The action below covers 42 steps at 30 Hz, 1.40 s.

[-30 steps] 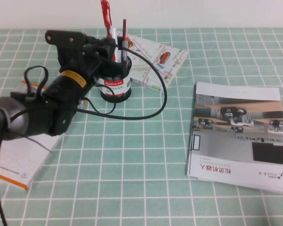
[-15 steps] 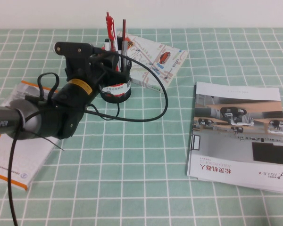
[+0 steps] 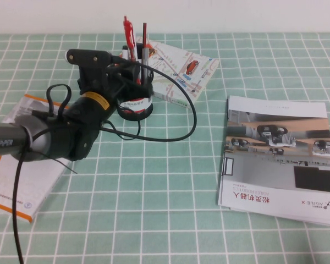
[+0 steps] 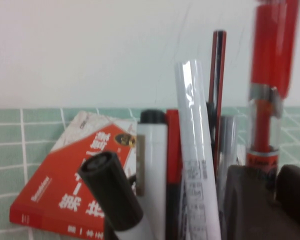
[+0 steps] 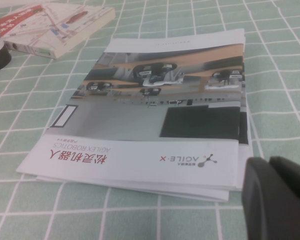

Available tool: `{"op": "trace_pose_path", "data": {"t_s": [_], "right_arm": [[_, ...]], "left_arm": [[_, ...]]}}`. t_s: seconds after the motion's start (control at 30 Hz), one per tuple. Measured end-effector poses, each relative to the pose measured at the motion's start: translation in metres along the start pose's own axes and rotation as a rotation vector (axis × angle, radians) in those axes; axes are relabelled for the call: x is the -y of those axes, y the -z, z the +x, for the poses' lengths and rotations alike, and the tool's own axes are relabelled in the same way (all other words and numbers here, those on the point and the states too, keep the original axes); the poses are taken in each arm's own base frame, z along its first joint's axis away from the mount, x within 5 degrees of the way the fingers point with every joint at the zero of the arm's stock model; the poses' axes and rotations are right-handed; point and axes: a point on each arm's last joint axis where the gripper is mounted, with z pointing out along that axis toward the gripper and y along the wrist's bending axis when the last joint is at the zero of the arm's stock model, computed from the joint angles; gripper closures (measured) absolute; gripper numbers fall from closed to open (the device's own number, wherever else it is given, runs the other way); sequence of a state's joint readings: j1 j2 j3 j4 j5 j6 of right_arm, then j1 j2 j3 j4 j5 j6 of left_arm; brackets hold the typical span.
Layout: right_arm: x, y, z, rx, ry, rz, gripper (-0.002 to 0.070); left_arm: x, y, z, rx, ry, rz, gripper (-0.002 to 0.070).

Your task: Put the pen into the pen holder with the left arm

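The red pen (image 3: 128, 38) stands upright with its lower end down in the black pen holder (image 3: 135, 104), which sits at the back left of the table. My left gripper (image 3: 129, 69) is right above the holder's rim, letting go of the pen. In the left wrist view the pen's red barrel (image 4: 267, 100) runs down between the two dark fingers of the left gripper (image 4: 276, 172). My right gripper (image 5: 267, 162) is out of the high view. It hangs shut and empty over the table beside the brochure.
The holder also has black-and-white markers (image 4: 152, 165) and a thin dark red pencil (image 3: 144, 36). A map book (image 3: 181, 69) lies behind it. An AgileX brochure (image 3: 280, 159) lies on the right. An orange-white book (image 3: 22, 181) lies under the left arm. A black cable (image 3: 187, 110) loops across the table.
One second ago the pen was higher above the holder. The left gripper has lowered it into the holder. Over the last half second almost nothing has moved.
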<state>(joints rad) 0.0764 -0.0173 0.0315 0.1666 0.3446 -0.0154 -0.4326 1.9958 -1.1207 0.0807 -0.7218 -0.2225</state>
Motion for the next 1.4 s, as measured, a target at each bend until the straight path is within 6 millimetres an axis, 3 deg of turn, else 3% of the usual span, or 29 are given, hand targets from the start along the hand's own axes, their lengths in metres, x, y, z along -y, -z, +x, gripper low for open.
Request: {"op": "trace_pose_path", "data": {"t_s": [0.2, 0.4, 0.53, 0.67, 0.77, 0.93, 1.13, 1.4], "right_arm": [[0.000, 0.000, 0.000, 0.000, 0.000, 0.000, 0.0696], [0.000, 0.000, 0.000, 0.000, 0.000, 0.000, 0.0696], [0.000, 0.000, 0.000, 0.000, 0.000, 0.000, 0.0696], [0.000, 0.000, 0.000, 0.000, 0.000, 0.000, 0.0696], [0.000, 0.000, 0.000, 0.000, 0.000, 0.000, 0.0696], [0.000, 0.000, 0.000, 0.000, 0.000, 0.000, 0.0696], [0.000, 0.000, 0.000, 0.000, 0.000, 0.000, 0.0696], [0.000, 0.000, 0.000, 0.000, 0.000, 0.000, 0.0696]], "left_arm": [[0.000, 0.001, 0.003, -0.052, -0.004, -0.005, 0.0355], [0.003, 0.013, -0.019, -0.128, -0.027, -0.023, 0.0310], [0.010, 0.041, -0.046, -0.131, -0.055, -0.017, 0.0376], [0.022, 0.085, -0.071, -0.091, -0.111, 0.022, 0.0598], [0.029, 0.119, -0.083, -0.057, -0.130, 0.039, 0.0652], [0.031, 0.170, -0.090, -0.051, -0.123, 0.031, 0.0672], [0.030, 0.217, -0.072, -0.120, -0.105, 0.015, 0.0675], [0.030, 0.244, -0.071, -0.102, -0.117, 0.011, 0.0675]]}}
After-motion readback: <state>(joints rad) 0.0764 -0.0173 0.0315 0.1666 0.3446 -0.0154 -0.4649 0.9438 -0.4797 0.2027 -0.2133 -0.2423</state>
